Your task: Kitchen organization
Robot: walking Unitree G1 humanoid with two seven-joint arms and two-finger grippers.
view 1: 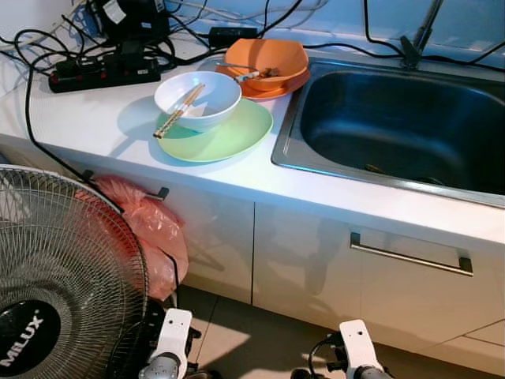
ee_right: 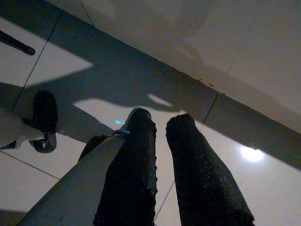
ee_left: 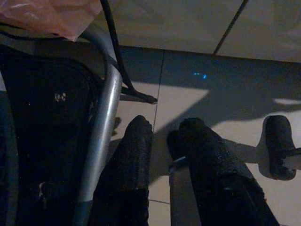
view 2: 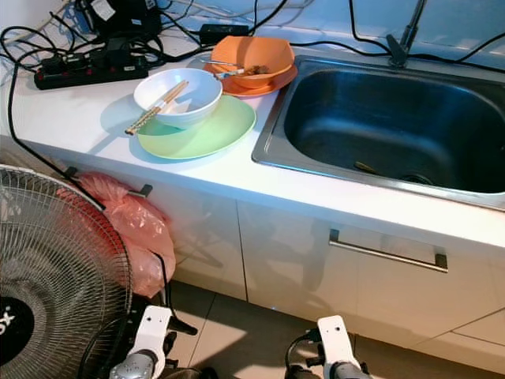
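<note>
On the white counter (view 1: 95,126) a white bowl (view 1: 197,99) with wooden chopsticks (view 1: 178,110) across its rim sits on a light green plate (view 1: 229,136). Behind it an orange bowl (view 1: 267,59) holding a utensil rests on an orange plate (view 1: 274,89), right beside the steel sink (view 1: 394,118). Both arms hang low in front of the cabinet. My left gripper (ee_left: 164,136) points at the tiled floor beside the fan's pole, fingers close together and holding nothing. My right gripper (ee_right: 161,123) also faces the floor, fingers nearly touching, with nothing between them.
A large standing fan (view 1: 55,276) fills the lower left, close to my left arm. A pink plastic bag (view 1: 150,229) hangs on the cabinet front. A power strip (view 1: 102,73) and tangled cables lie at the counter's back. The faucet (view 1: 414,47) stands behind the sink.
</note>
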